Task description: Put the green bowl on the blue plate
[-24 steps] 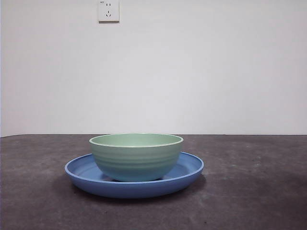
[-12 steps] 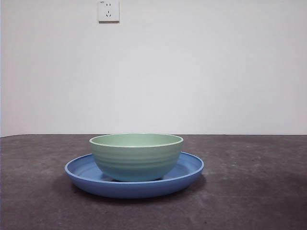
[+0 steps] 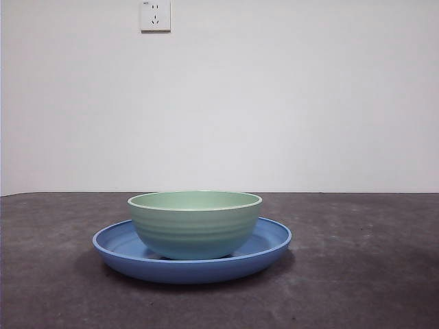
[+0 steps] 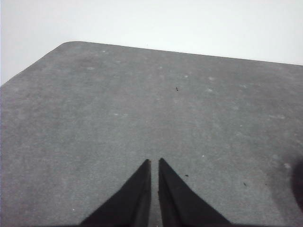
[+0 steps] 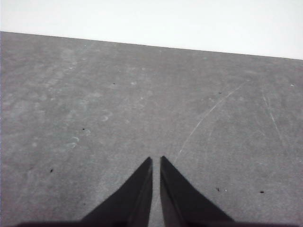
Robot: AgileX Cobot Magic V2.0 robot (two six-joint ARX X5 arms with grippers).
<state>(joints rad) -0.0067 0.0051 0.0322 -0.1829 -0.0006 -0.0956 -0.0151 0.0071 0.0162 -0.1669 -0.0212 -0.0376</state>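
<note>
The pale green bowl stands upright inside the blue plate, which lies on the dark table at the centre of the front view. No arm shows in that view. My left gripper is shut, its jaws nearly touching over bare grey table, holding nothing. My right gripper is likewise shut and empty above bare table. Neither wrist view shows the bowl or the plate.
A white wall with a power socket stands behind the table. The table's far edge and a rounded corner show in the left wrist view.
</note>
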